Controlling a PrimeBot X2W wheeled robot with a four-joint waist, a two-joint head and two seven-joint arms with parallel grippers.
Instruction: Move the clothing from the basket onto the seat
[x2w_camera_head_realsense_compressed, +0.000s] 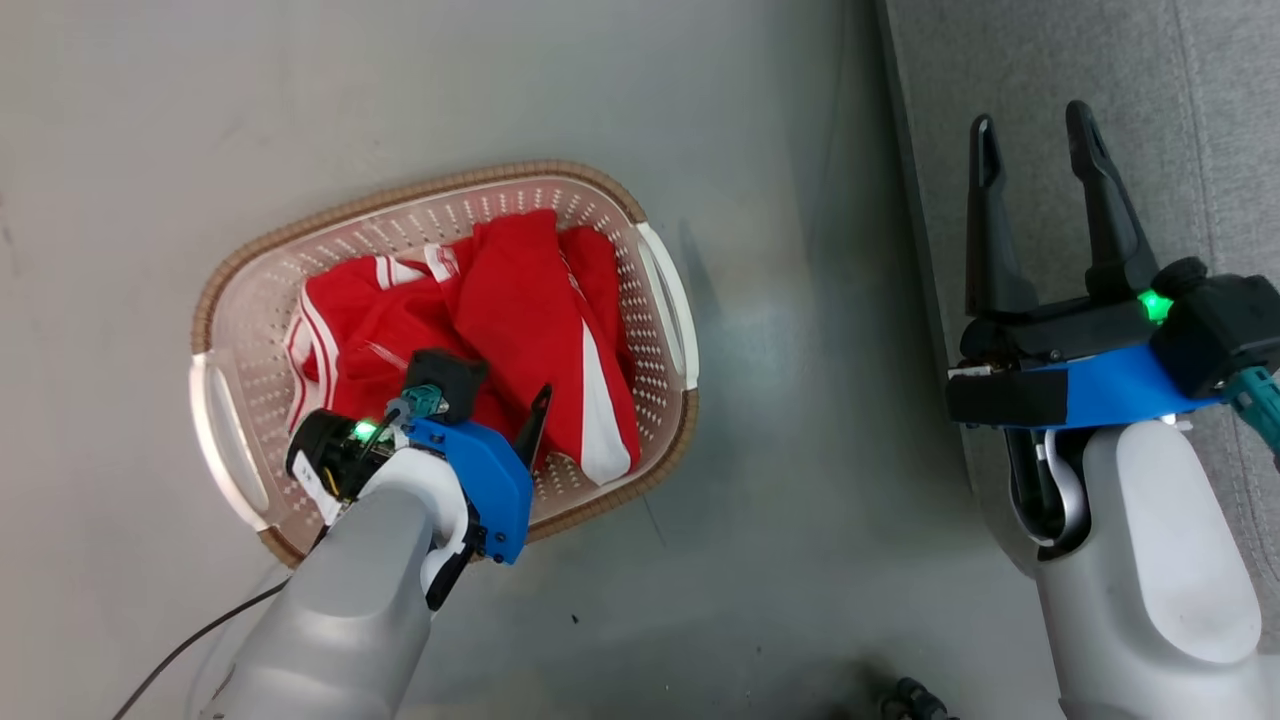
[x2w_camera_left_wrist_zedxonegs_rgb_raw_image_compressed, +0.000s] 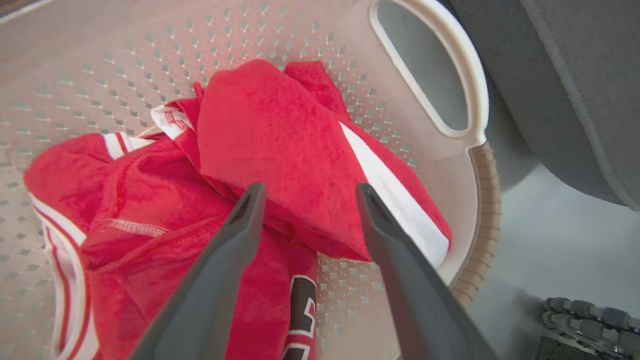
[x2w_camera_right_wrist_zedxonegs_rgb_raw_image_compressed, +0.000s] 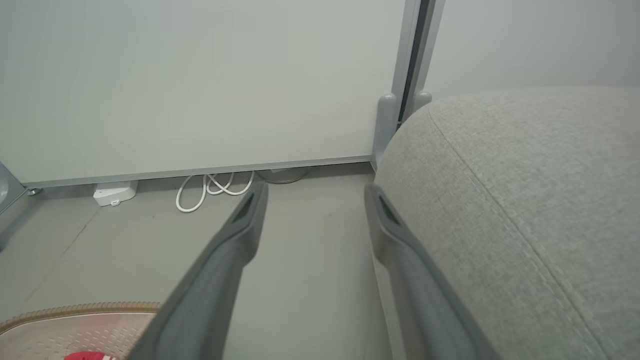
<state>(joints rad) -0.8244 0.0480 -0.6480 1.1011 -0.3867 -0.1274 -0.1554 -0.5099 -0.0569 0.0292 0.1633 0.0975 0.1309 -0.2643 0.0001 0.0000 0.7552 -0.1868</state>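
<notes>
Left gripper (x2w_camera_left_wrist_zedxonegs_rgb_raw_image_compressed: 307, 191) splayed inside basket (x2w_camera_left_wrist_zedxonegs_rgb_raw_image_compressed: 487, 210), poised over red clothing (x2w_camera_left_wrist_zedxonegs_rgb_raw_image_compressed: 280, 135) (ready to pinch); right gripper (x2w_camera_head_realsense_compressed: 1032, 122) open, well right of basket, waiting above seat (x2w_camera_head_realsense_compressed: 1220, 120).

Left pincer (x2w_camera_left_wrist_zedxonegs_rgb_raw_image_compressed: 310, 189) wide apart, pointing down, right pincer (x2w_camera_head_realsense_compressed: 1032, 120) wide apart

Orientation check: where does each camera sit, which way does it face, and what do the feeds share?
Head view: on the head, facing down at the floor; basket of red clothing left, grey seat right; both forearms show, left gripper over the basket, right gripper at the seat's edge.
Left wrist view: on that wrist, aimed into the basket at the clothing; its open fingers show.
Right wrist view: on that wrist, facing across the floor to a wall; its open fingers show.
Shared: basket and seat, in all three.
</notes>
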